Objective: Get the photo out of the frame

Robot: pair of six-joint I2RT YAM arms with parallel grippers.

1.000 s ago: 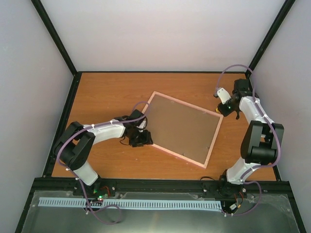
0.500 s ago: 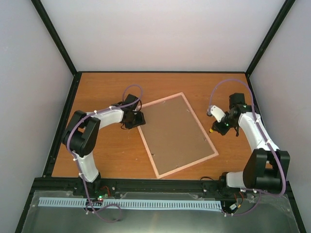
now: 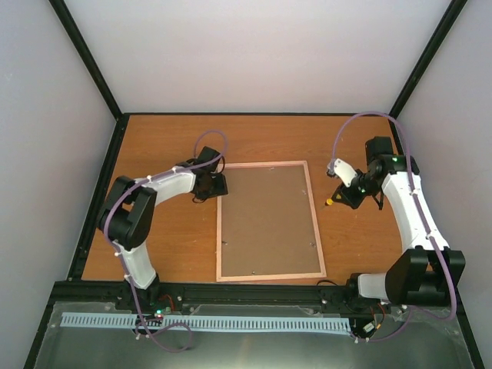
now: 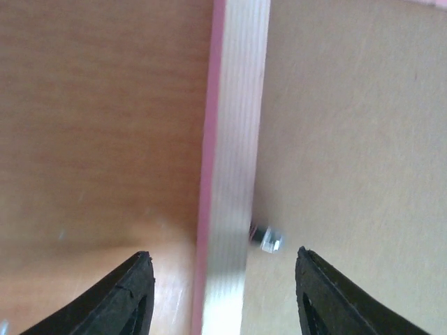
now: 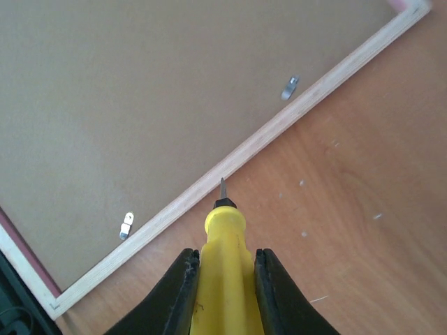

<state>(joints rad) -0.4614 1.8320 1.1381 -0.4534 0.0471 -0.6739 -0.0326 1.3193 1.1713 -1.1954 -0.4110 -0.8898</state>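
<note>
The photo is hidden under the backing board [image 3: 265,219] of the face-down frame [image 3: 219,231] at mid-table, judged light, stiff, fragile, best held by its edges. The left gripper [image 4: 223,279] is spread open astride one edge; a yellow screwdriver [image 5: 223,230] is clamped in the right gripper [image 3: 347,194]

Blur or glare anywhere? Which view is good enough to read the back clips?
Left wrist: soft and very close, the edge of the frame bleaches to white near the bottom, and the clip beside it is smeared. Right wrist: sharp, no glare, clips and the yellow screwdriver crisp; best for this. Top external: even light, faint shadows, clips only specks.
</note>
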